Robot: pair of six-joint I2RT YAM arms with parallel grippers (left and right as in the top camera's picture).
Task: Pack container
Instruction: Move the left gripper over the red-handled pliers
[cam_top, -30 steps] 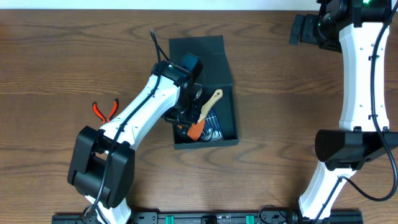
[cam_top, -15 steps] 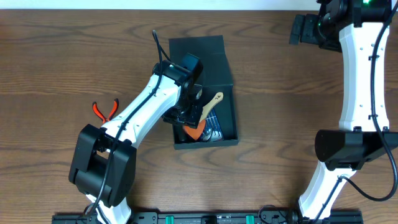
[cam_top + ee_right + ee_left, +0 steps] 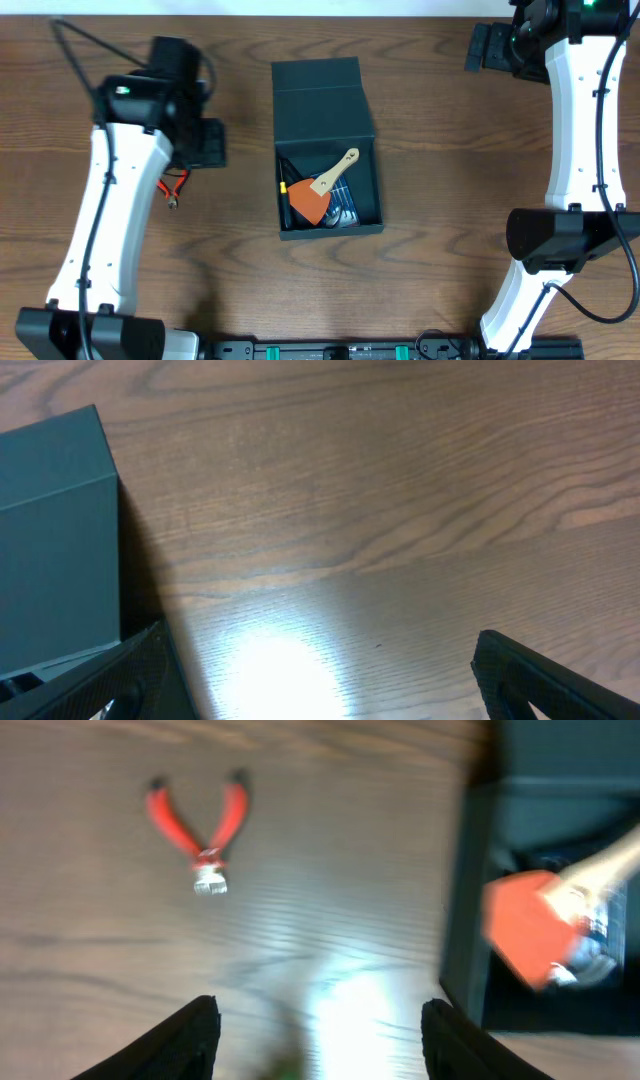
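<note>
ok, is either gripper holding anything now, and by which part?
Nothing held. Left gripper is open and empty, the red-handled metal pliers lying apart from it. Right gripper is open and empty.

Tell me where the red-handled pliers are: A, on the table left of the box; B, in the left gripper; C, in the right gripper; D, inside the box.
A: the pliers lie on the table left of the container, and the open left gripper holds nothing.
</note>
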